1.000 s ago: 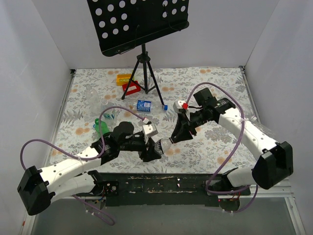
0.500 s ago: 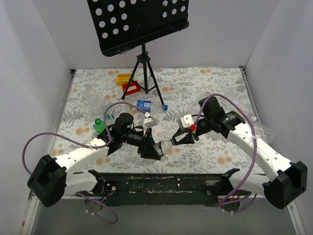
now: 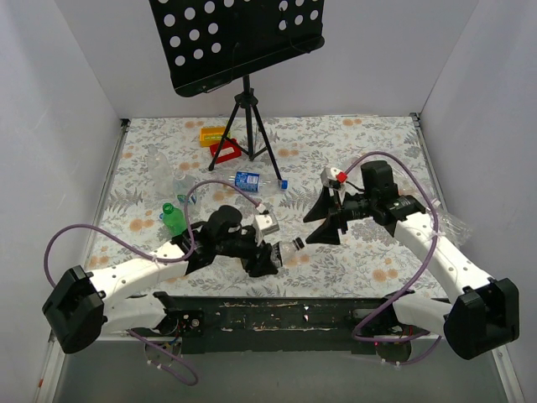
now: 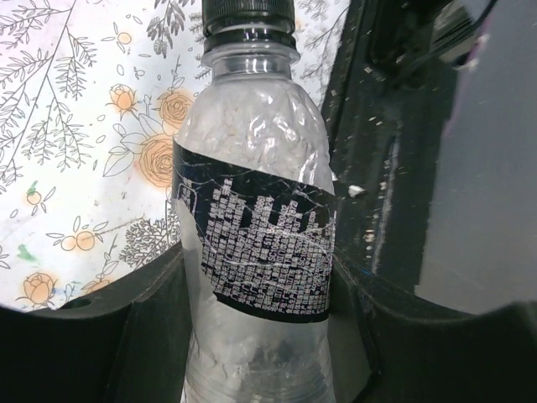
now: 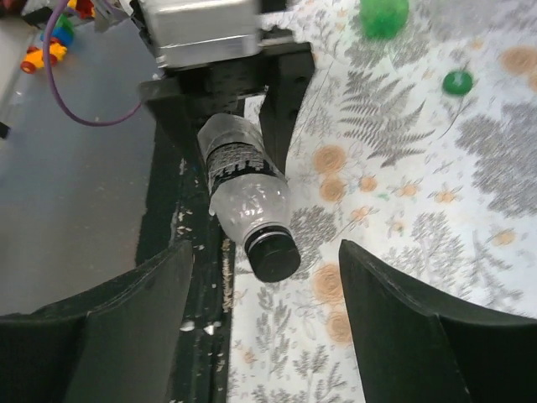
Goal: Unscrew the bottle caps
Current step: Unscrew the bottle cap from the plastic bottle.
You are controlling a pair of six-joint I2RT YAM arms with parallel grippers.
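Close to the near edge, about its middle, the left gripper is clamped round the belly of a clear bottle with a dark label. It holds the bottle off the cloth, roughly level, with the neck aimed right. That makes sense: one arm plays the vice and offers the dark cap to the other. The right gripper faces the cap from just beyond it, its fingers spread wide and touching nothing. In its own camera the cap sits squarely between them, so I'd say it is lined up to close and twist. The cap looks seated on the neck, though from here I can't tell whether it is at all loosened.

Further back, toward the left edge, there is a green bottle with a loose green cap on the cloth near it. Past mid-bench a labelled bottle lies on its side with its blue cap on. A few clear bottles sit by the right edge. Toward the far edge stands a black tripod, with a red block and a yellow block at its feet. The flowered cloth covers the whole bench, and plain white walls box it in on three sides.
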